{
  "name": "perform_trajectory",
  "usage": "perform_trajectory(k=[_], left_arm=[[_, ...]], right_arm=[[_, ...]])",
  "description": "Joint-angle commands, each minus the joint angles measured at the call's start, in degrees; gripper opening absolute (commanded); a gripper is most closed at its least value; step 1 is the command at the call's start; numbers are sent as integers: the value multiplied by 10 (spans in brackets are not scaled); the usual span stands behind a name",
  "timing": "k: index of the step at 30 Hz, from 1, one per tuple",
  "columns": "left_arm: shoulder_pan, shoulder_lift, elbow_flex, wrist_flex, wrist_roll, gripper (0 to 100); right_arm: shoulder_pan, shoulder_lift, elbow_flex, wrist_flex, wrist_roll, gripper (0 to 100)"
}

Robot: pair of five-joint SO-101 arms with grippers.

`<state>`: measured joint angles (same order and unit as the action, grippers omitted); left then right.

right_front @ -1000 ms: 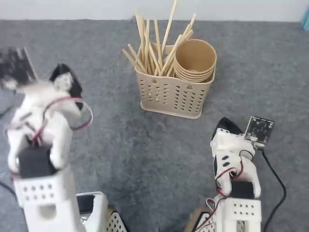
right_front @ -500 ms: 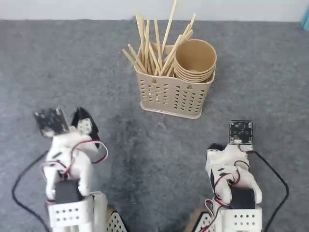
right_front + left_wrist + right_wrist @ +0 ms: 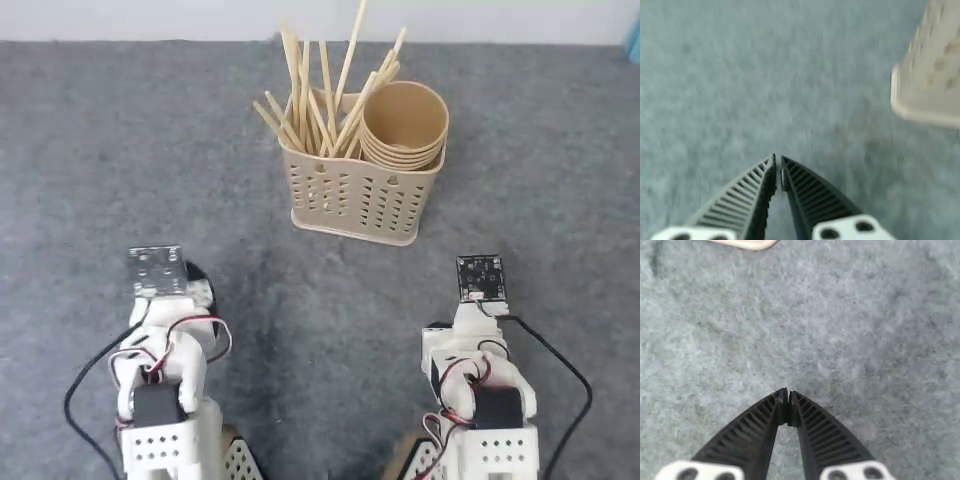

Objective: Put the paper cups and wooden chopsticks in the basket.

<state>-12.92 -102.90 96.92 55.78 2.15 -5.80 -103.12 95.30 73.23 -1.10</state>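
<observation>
both closed, left gripper point(image 3: 777, 159) and right gripper point(image 3: 788, 392); cups point(image 3: 405, 122), chopsticks point(image 3: 312, 118) sit in basket point(image 3: 355, 197).

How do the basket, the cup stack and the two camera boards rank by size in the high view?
1. Basket.
2. Cup stack.
3. Left camera board and right camera board: nearly alike, no ranking.

Arms: white plastic left arm point(image 3: 160, 350) and right arm point(image 3: 478, 365), perforated bases, black motors.
Cables: looped red and black wires point(image 3: 226, 338).
Ends: black ribbed pointed fingers point(image 3: 747, 195), white screw mounts.
</observation>
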Motion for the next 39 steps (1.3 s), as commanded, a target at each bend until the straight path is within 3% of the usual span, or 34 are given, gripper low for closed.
perform_trajectory(k=[1,8,14,28,39], left_arm=[[-40,2,-2,76,-68,12],[-121,0,-2,162,-82,12],[-152,-6,-3,161,-80,12],[33,-6,-3,161,-80,12],[42,-6,-3,161,-80,12]], right_arm=[[7,-8,11,18,11,9],[7,-8,11,18,11,9],[7,-8,11,18,11,9],[7,-8,11,18,11,9],[7,-8,11,18,11,9]])
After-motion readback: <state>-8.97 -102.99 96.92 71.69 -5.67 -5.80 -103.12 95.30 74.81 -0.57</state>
